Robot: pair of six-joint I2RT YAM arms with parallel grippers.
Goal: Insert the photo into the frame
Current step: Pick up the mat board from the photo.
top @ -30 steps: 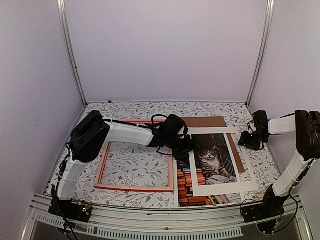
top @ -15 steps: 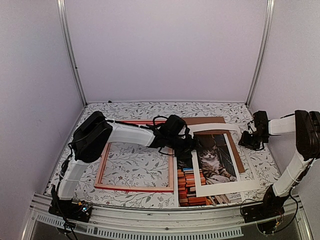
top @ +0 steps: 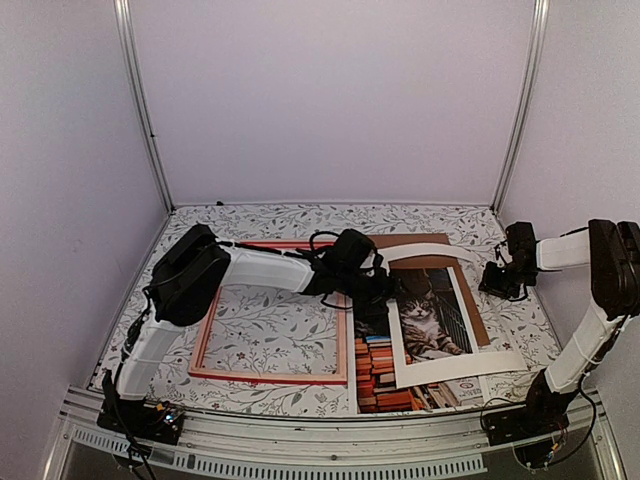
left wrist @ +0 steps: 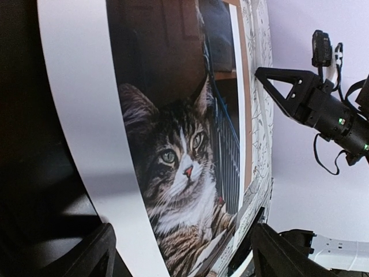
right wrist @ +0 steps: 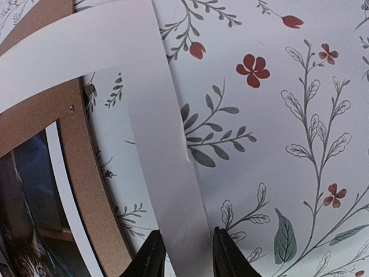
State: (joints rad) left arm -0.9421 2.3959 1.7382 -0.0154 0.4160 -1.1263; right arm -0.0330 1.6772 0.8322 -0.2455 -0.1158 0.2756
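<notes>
The photo (top: 425, 330) lies right of centre, its cat showing through the window of a white mat board (top: 455, 365) and its books (top: 380, 375) left of the mat. In the left wrist view the cat (left wrist: 179, 173) fills the window. The red frame (top: 275, 378) lies flat to the left, holding nothing. My left gripper (top: 385, 292) is at the mat's left strip (left wrist: 86, 115), open wide (left wrist: 184, 248). My right gripper (top: 492, 280) is at the mat's far right corner. Its fingers (right wrist: 184, 254) stand close on either side of the mat's strip (right wrist: 167, 150); a clamp is not clear.
A brown backing board (top: 415, 243) lies under the mat's far end and also shows in the right wrist view (right wrist: 63, 109). The table carries a floral cloth (top: 300, 225). White walls and metal posts close in the back and sides.
The mat's far edge has risen and bowed, and the mat has turned and slid slightly right, uncovering more of the books. My left gripper has crept right. The right arm has barely moved.
</notes>
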